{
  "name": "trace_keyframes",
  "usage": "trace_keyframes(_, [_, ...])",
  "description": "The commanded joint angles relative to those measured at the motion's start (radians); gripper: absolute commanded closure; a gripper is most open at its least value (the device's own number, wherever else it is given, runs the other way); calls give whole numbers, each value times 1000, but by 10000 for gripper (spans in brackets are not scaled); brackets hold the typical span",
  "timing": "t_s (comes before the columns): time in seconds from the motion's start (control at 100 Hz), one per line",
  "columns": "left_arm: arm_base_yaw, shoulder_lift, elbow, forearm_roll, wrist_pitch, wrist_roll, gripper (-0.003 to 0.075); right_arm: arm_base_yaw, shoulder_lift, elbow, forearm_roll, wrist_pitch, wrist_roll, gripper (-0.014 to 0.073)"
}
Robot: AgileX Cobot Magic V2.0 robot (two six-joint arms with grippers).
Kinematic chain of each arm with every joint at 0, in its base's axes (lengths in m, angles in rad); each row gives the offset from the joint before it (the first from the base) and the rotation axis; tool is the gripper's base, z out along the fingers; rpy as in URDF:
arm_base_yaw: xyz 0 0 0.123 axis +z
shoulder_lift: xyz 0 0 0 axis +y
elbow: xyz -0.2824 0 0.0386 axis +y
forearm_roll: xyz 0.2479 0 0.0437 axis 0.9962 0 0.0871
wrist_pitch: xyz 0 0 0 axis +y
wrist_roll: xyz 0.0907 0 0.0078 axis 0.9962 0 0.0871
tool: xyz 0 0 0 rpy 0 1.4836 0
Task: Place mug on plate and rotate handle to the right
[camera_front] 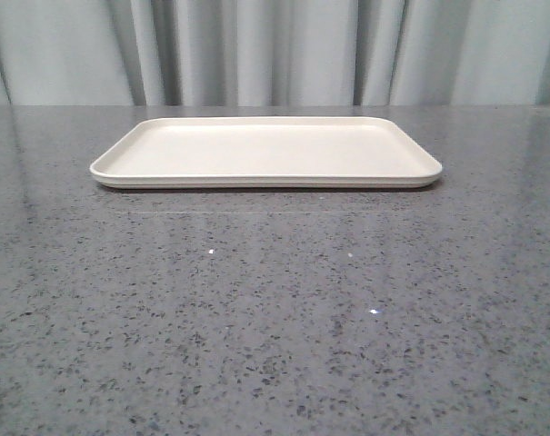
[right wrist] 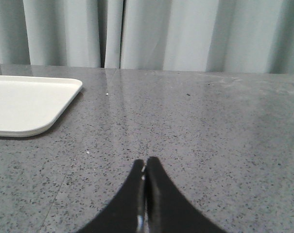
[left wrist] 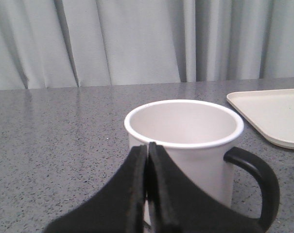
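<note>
The cream plate (camera_front: 265, 150) lies flat on the grey table toward the back, with nothing on it. The white mug (left wrist: 185, 145) shows only in the left wrist view; it stands upright on the table just beyond my left gripper (left wrist: 147, 148), its black handle (left wrist: 258, 184) on the side toward the plate's corner (left wrist: 275, 114). The smiley face is not visible. My left gripper is shut and empty, close in front of the mug wall. My right gripper (right wrist: 146, 165) is shut and empty above bare table, with the plate's corner (right wrist: 30, 104) off to one side. Neither gripper nor the mug appears in the front view.
Grey speckled stone tabletop (camera_front: 275, 309) stretches across the front view. Pale grey curtains (camera_front: 275, 50) hang behind the table's far edge.
</note>
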Motion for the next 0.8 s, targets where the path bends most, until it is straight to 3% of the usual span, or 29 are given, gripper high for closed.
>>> trace_keyframes(0.0, [3, -32, 4, -2, -76, 0, 739, -4, -21, -1, -13, -73, 0, 655])
trace_keyframes(0.67, [6, -32, 2, 1, -119, 0, 739, -4, -21, -3, -13, -106, 0, 655])
trace_keyframes(0.79, [6, -32, -25, 1, -119, 0, 739, -4, -19, -27, -13, -54, 0, 655])
